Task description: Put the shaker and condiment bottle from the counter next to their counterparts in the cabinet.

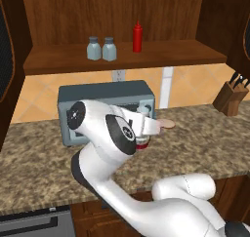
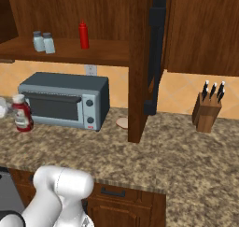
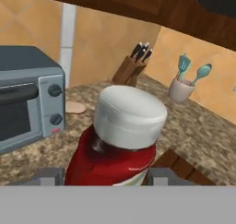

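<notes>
The condiment bottle (image 3: pixel 110 158), stout with red contents, a white label and a pale cap, sits between the two fingertips of my gripper (image 3: pixel 103 177), which is shut on its body. In the left base view the gripper (image 1: pixel 143 139) is in front of the toaster oven, with a bit of the bottle's red (image 1: pixel 141 145) showing under the hand. The bottle (image 2: pixel 21 115) stands upright at the left edge of the right base view. Two pale blue-grey shakers (image 1: pixel 94 48) (image 1: pixel 109 49) stand side by side on the cabinet shelf (image 1: pixel 161 55), left of the slim red squeeze bottle (image 1: pixel 137 37).
A grey toaster oven (image 2: pixel 65 100) stands on the granite counter (image 2: pixel 168 156) below the shelf. There is a knife block (image 2: pixel 207 111) at the right and a cup of teal utensils (image 3: pixel 180 89) beyond it. A small pink disc (image 2: pixel 122 123) lies by the toaster. The open cabinet door (image 2: pixel 140 62) juts forward.
</notes>
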